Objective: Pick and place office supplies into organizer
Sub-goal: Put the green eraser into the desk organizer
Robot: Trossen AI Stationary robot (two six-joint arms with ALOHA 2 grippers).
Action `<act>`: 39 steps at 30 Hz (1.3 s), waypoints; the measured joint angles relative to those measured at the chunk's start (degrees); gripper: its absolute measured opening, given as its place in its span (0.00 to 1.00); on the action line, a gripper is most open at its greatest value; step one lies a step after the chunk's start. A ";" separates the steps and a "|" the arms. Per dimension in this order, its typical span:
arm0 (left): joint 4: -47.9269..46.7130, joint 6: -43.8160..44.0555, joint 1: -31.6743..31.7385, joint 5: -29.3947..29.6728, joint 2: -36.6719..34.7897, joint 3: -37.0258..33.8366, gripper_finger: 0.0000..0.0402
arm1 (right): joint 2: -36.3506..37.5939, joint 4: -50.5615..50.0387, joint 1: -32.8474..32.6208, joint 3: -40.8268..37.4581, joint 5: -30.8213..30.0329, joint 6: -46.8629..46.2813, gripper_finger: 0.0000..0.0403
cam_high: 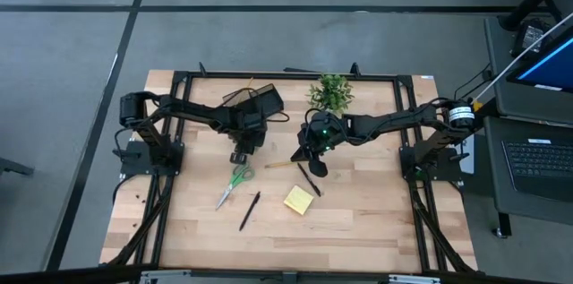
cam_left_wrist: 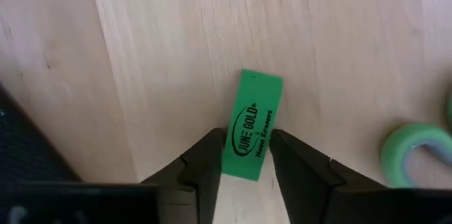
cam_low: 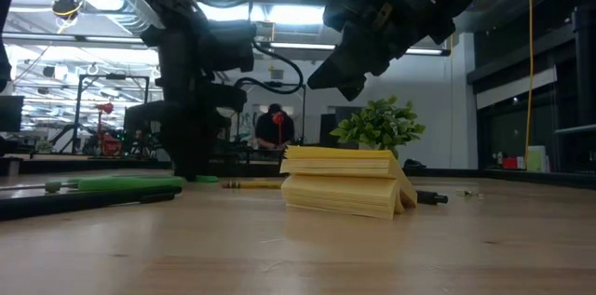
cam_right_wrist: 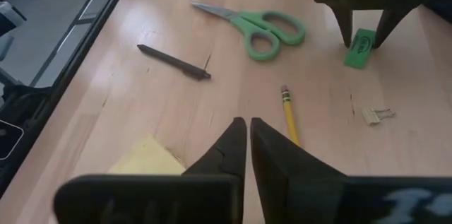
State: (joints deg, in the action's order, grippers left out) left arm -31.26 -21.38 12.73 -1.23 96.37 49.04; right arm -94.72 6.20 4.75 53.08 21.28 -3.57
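Note:
The small green block lies flat on the table, and my left gripper points down over it, open, one finger at each long side of its near end. The green-handled scissors lie just nearer. A black pen and the yellow sticky-note pad lie nearer still. The pencil and the second pen lie under my right gripper, which is shut, empty and raised above the table. The black organizer stands behind the left gripper. No blue block shows. My left gripper comes from above with its fingers astride the near end of the green block, which lies flat and slightly askew between them. I cannot tell whether either finger touches it.
A small green potted plant stands at the far edge beside the organizer. A small metal clip lies between the pencil and the green block. Bare wood stretches along the near edge. In the low view a person is in the room behind.

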 joint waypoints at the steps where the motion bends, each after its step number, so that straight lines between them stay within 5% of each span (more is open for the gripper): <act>1: -0.02 0.52 -0.04 -0.01 -0.25 -0.05 0.27 | 0.00 -0.01 0.00 0.00 0.00 0.01 0.06; 7: -0.05 2.83 -0.13 -0.52 -2.74 -0.51 0.16 | 0.00 -0.13 -0.02 0.00 -0.02 0.35 0.06; 16: 0.87 4.12 -0.37 -0.12 -8.70 -0.40 0.16 | 0.00 -0.33 -0.02 0.00 -0.02 0.61 0.06; 27: 1.04 7.20 0.49 19.57 -19.14 -0.31 0.17 | 0.00 -0.35 -0.02 0.00 -0.02 0.63 0.06; 39: 1.08 9.72 6.40 20.11 -20.16 -0.24 0.17 | 0.00 -0.35 -0.04 0.00 -0.07 0.61 0.06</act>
State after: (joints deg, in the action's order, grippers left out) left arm -30.18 -11.66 19.13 18.87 76.21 48.80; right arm -94.72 5.85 4.71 53.08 21.21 -2.96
